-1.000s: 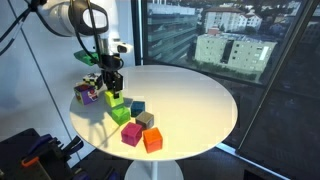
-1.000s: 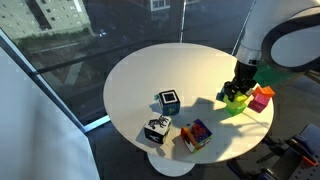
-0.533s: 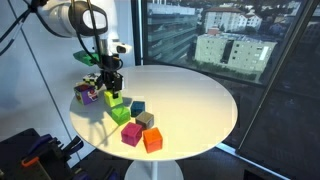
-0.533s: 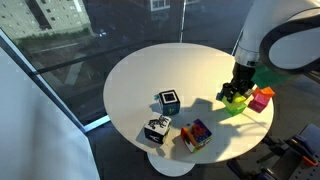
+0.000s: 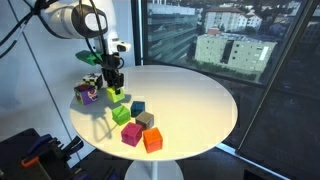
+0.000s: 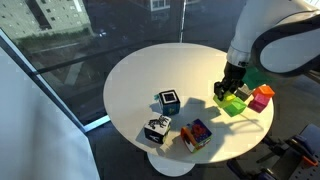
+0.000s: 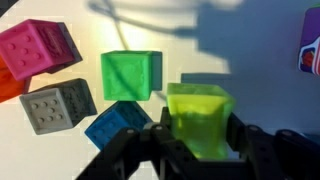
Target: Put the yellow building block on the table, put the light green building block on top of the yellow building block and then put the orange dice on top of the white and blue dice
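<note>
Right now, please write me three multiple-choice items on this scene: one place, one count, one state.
1. Where is the light green building block?
A) between the fingers
B) on the pink block
C) on the grey block

2. How many dice stand on the table?
A) one
B) three
C) five

3. The fingers are:
A) wide open
B) shut on a block
C) out of view

Answers: 1 A, the wrist view shows it gripped; 2 B, three patterned dice stand near the edge; 3 B, both fingers press its sides.
</note>
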Tool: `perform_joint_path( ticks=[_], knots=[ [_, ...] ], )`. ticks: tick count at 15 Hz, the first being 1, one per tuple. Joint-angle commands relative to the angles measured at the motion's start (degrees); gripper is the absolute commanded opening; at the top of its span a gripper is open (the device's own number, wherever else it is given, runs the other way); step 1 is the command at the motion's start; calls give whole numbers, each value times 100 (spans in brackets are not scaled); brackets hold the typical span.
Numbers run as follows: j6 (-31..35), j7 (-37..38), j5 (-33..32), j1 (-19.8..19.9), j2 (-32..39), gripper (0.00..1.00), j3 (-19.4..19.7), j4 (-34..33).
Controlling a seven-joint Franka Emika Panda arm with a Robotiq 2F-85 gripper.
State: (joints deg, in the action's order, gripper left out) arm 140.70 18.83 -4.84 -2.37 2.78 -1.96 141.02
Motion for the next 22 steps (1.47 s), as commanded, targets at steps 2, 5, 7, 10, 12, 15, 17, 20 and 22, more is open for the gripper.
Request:
perform_joint_path(
  ticks=[2, 5, 7, 10, 12, 15, 17, 20, 22],
  knots=[
    [306, -175, 311, -71, 327, 27, -47, -243],
    [508, -324, 543, -113, 540, 27, -86, -300],
    [526, -398, 650, -139, 676, 27, -113, -326],
    [414, -470, 726, -161, 836, 27, -118, -366],
    [363, -424, 648, -179, 907, 27, -92, -381],
    [265, -351, 561, -206, 980, 27, -59, -417],
    [179, -349, 551, -215, 1026, 78, -58, -449],
    [82, -381, 586, -230, 1044, 99, -86, -486],
    [84, -420, 622, -243, 990, 100, -106, -471]
  ],
)
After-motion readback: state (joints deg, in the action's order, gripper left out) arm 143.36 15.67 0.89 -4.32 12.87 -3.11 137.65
